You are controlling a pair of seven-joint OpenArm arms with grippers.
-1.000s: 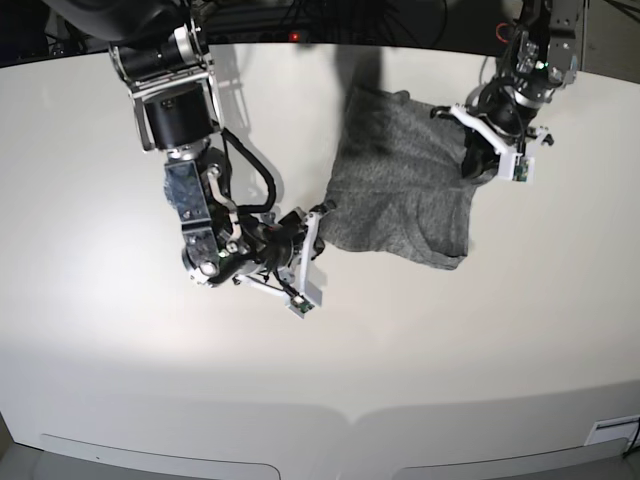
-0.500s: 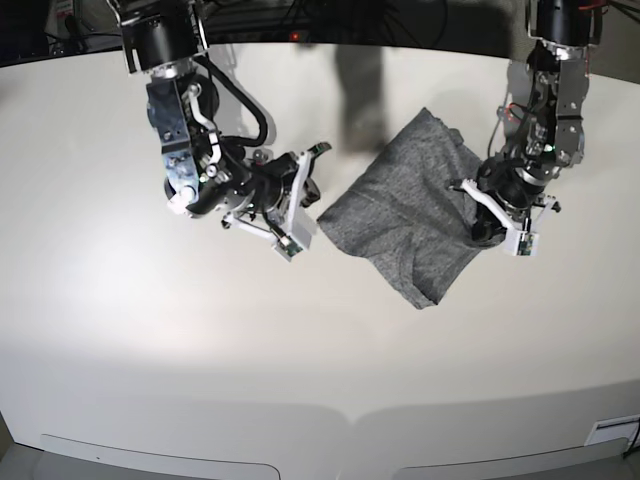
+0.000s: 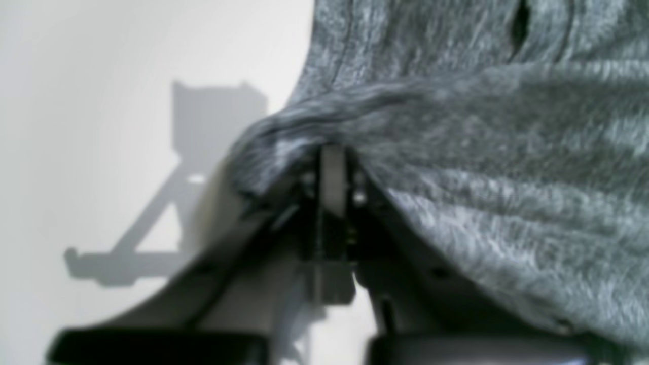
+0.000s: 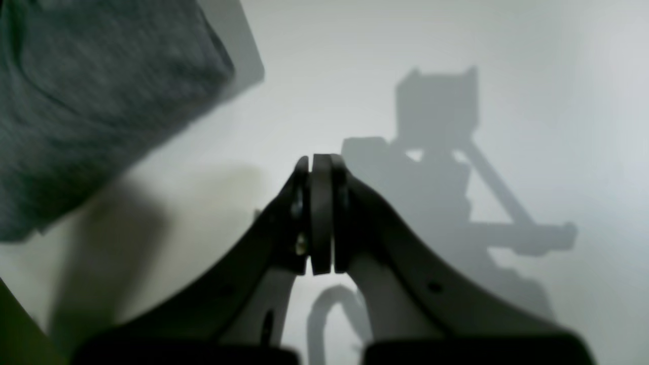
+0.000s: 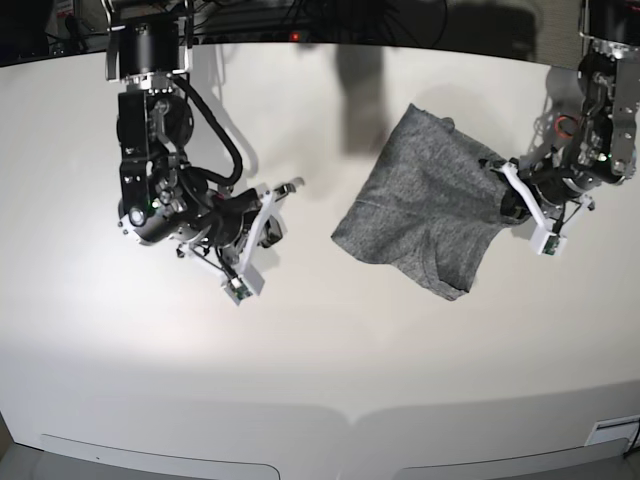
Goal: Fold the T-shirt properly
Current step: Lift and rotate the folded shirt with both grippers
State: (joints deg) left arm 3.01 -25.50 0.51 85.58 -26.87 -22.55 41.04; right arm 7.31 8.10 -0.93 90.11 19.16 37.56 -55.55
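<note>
Right now your left gripper is at the T-shirt, pinching its right edge in base view, the cloth running down-left across the table. Your right gripper is closed on nothing, well apart to the shirt's left.

T-shirt: heather-grey knit cloth, soft and matt, its face fuzzy and finely ribbed where it drapes over my left gripper. My right gripper: dark, smooth, matt plastic fingers with dark pads between them. Table: smooth off-white top, faint sheen under the light.
</note>
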